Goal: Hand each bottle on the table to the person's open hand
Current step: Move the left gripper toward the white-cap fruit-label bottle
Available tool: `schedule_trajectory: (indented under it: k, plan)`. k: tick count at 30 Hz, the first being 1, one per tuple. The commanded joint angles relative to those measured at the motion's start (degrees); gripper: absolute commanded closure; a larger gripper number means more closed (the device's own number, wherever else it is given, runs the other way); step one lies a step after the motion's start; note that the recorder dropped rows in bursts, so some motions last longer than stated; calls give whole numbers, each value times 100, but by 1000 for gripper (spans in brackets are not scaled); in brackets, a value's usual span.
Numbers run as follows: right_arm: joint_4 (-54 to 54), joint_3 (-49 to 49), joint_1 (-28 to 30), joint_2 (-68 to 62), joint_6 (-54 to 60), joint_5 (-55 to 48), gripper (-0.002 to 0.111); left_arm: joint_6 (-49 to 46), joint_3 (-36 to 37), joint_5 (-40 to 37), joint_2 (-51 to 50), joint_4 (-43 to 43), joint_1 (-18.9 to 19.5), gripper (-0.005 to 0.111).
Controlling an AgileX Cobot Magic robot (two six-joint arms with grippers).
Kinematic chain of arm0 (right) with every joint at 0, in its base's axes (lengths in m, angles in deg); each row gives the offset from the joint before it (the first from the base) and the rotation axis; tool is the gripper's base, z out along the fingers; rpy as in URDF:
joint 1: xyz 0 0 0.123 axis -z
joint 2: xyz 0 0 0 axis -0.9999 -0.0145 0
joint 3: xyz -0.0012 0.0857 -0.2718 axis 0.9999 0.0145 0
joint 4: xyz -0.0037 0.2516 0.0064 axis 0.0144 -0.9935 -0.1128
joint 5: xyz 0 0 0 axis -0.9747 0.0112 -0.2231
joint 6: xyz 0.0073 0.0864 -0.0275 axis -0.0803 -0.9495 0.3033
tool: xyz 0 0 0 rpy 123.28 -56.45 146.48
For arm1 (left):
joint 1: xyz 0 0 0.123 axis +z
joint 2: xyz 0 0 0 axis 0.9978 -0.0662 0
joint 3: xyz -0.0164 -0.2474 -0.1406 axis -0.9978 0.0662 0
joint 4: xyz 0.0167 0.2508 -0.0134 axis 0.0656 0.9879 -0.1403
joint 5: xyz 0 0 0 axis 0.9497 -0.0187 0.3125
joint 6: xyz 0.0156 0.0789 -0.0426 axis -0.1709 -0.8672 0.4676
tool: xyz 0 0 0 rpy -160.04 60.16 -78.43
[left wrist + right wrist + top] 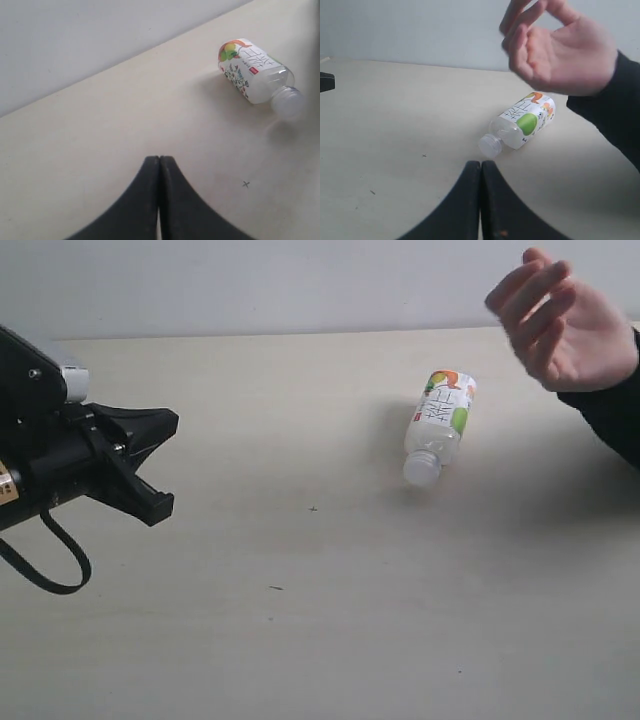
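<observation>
On the counter (300,620) lies one bottle (439,425), at about two o'clock from the middle of the exterior view. It rests on its side, whitish cap toward six o'clock and green-and-orange label toward twelve. Whether anything is inside cannot be told. One person's open hand (570,335) hovers at one o'clock, beyond the bottle and apart from it, palm showing, fingers loosely curled, empty. Two robot hands are seen. The left hand (159,165), at nine o'clock and well apart from the bottle, has its jaws pressed together on nothing. The right hand (481,167), seen only from its own wrist, is likewise closed tight and empty, and it points toward the bottle.
</observation>
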Motion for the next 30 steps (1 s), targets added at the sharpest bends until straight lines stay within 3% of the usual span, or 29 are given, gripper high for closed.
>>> schedule_trajectory:
  k: [1,7,10,12,14,18,20,22,30]
  plan:
    - [28,11,-8,21,11,46,108,32,10,104,-24,1,5,107]
    - [28,11,-8,21,11,46,108,455,-90,72,-24,-309,5,107]
    - [28,11,-8,21,11,46,108,1182,-619,-896,-24,-182,-30,106]
    - [28,11,-8,21,11,46,108,1666,-1221,-2076,-47,64,-251,103]
    - [28,11,-8,21,11,46,108,1858,-1845,-3052,-145,88,-611,93]
    - [28,11,-8,21,11,46,108,1864,-2784,-4067,-484,28,-1342,63]
    - [28,11,-8,21,11,46,108,1942,-3120,-4239,-719,0,-1704,48]
    - [28,11,-8,21,11,46,108,2062,-3348,-4202,-958,0,-1969,41]
    - [28,11,-8,21,11,46,108,2442,-3786,-3909,-1885,26,-2159,40]
